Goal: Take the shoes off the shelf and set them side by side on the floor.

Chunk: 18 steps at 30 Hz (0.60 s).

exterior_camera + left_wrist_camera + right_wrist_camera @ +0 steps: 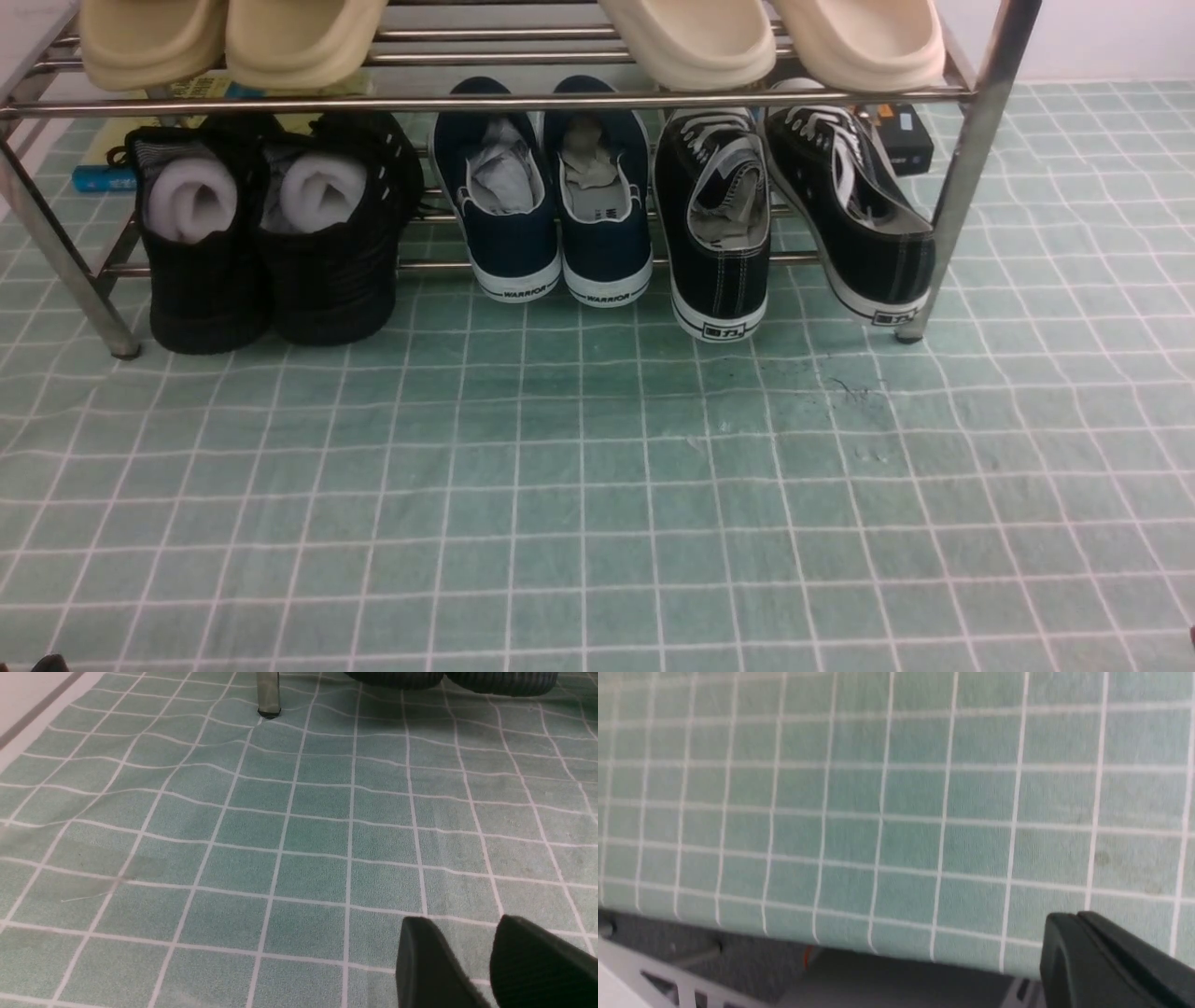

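Bright, even light fills the front view, with pale highlights along the shiny chrome metal shoe rack [523, 101]. Soft shadow darkens the teal-green floor with a thin white grid [523, 523] beneath it. The front view is fairly sharp, though slightly soft in detail. In the left wrist view the floor looks crisp, while the dark gripper fingers [427, 956] nearby are blurred. The right wrist view is smeared, its white lines hazy, most noticeably towards one corner.
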Motion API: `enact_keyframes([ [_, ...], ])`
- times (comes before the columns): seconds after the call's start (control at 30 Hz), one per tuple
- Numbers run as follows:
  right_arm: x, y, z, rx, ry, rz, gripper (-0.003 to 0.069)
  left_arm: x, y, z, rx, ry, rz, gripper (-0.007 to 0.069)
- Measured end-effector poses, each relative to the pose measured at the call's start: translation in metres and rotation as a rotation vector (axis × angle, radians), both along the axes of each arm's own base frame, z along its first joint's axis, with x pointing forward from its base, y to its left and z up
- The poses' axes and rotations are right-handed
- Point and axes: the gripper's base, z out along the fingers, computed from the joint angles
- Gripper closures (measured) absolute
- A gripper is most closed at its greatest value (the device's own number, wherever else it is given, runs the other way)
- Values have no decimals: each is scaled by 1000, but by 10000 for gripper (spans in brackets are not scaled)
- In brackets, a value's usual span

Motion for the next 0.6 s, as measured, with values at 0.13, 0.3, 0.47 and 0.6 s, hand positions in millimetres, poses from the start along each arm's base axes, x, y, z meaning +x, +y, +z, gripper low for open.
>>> enact_keyframes([
  [0.13, 11, 2, -8, -12, 59, 61, 656, 0, 0, 0, 0, 0, 0, 383],
  [0.3, 21, 3, -15, -19, 83, 107, 650, 0, 0, 0, 0, 0, 0, 383],
  [0.47, 42, 4, -18, -27, 148, 161, 639, 0, 0, 0, 0, 0, 0, 383],
  [0.6, 78, 6, -11, -28, 163, 177, 623, 0, 0, 0, 0, 0, 0, 383],
])
